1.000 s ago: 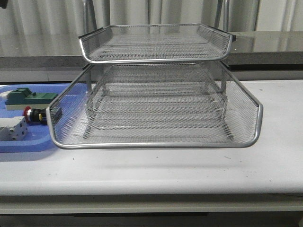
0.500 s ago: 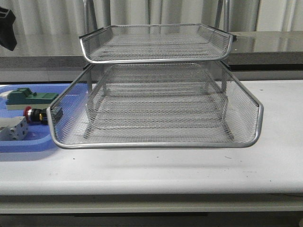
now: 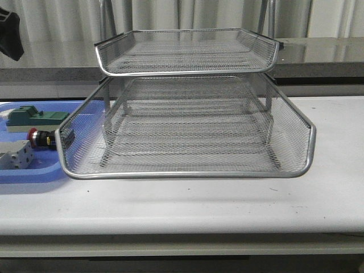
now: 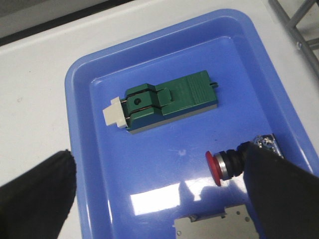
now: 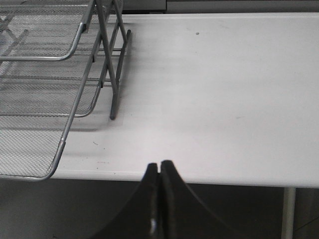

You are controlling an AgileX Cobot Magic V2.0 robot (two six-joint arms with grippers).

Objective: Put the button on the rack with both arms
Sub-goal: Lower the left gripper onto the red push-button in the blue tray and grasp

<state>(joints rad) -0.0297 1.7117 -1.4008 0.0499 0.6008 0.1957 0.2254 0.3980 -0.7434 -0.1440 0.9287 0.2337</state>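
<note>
Hovering above the blue tray (image 4: 89, 84), the left gripper (image 4: 164, 199) has its two black fingers (image 4: 35, 194) spread wide with nothing between them; one finger sits just over the rear of the button (image 4: 227, 164), a stance that reads as lining up for a grasp. Nearest in the front view is the white table (image 3: 187, 205), bare along its front edge. Behind it, at the left, the tray holds three parts: a grey metal block (image 3: 14, 154) closest, then the button (image 3: 40, 137) lying on its side with its red head pointing away from the rack, then a green block (image 3: 34, 116) farthest back. The button's tail end lies just beside the lower basket of the rack (image 3: 187, 170), partly screened by the mesh. Gathering the parts in one tray presumably keeps them within the left arm's reach. The rack stands mid-table with its open fronts toward the robot, so either tier can probably be loaded from this side; no button is on it yet. Only a dark piece of the left arm (image 3: 10, 33) shows at the upper left of the front view. The right gripper (image 5: 159, 172) waits over the table's near edge, beside the rack's leg (image 5: 112, 74), its fingers pressed together and holding nothing. No brand, label or legible writing is visible on any part.
</note>
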